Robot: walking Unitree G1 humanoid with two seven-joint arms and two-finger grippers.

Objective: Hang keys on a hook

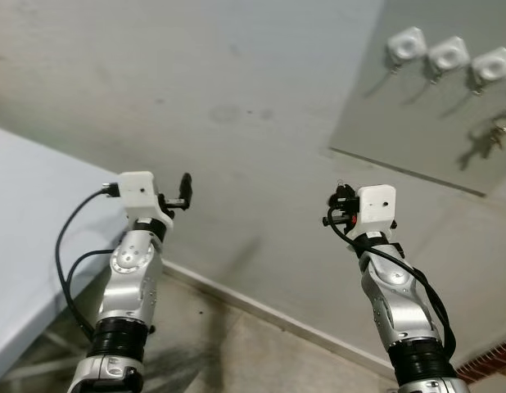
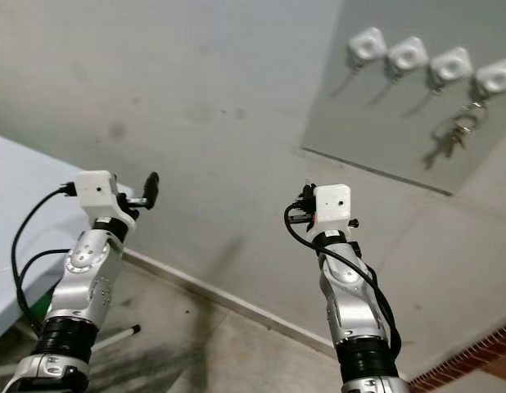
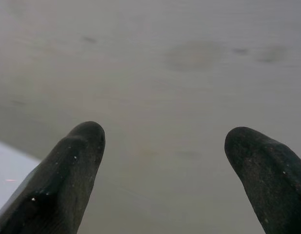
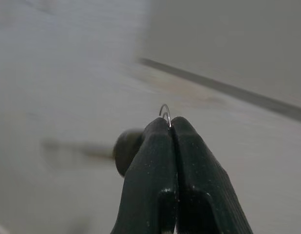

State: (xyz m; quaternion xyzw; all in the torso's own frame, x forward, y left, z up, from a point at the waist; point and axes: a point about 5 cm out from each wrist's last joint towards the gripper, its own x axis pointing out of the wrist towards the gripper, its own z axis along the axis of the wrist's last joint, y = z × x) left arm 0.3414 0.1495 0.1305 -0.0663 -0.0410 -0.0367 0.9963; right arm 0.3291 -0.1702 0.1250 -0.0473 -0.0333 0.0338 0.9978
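Note:
A grey panel [image 2: 384, 123] on the wall carries a row of white hooks [image 2: 407, 53]. A bunch of keys [image 2: 456, 133] hangs from the hook furthest right [image 2: 492, 78]. My right gripper [image 1: 339, 205] is raised below and left of the panel, well short of the hooks. Its fingers [image 4: 155, 165] are shut on a thin metal key ring [image 4: 165, 112] that pokes out between the tips, with a dark round blob [image 4: 127, 151] behind them. My left gripper [image 1: 185, 190] is held up toward bare wall, open and empty, with its fingertips [image 3: 80, 156] wide apart.
A white table [image 1: 24, 229] stands at the left, beside my left arm. A pale baseboard [image 1: 261, 307] runs along the foot of the wall above a grey floor. Some brickwork [image 2: 474, 360] shows at the lower right.

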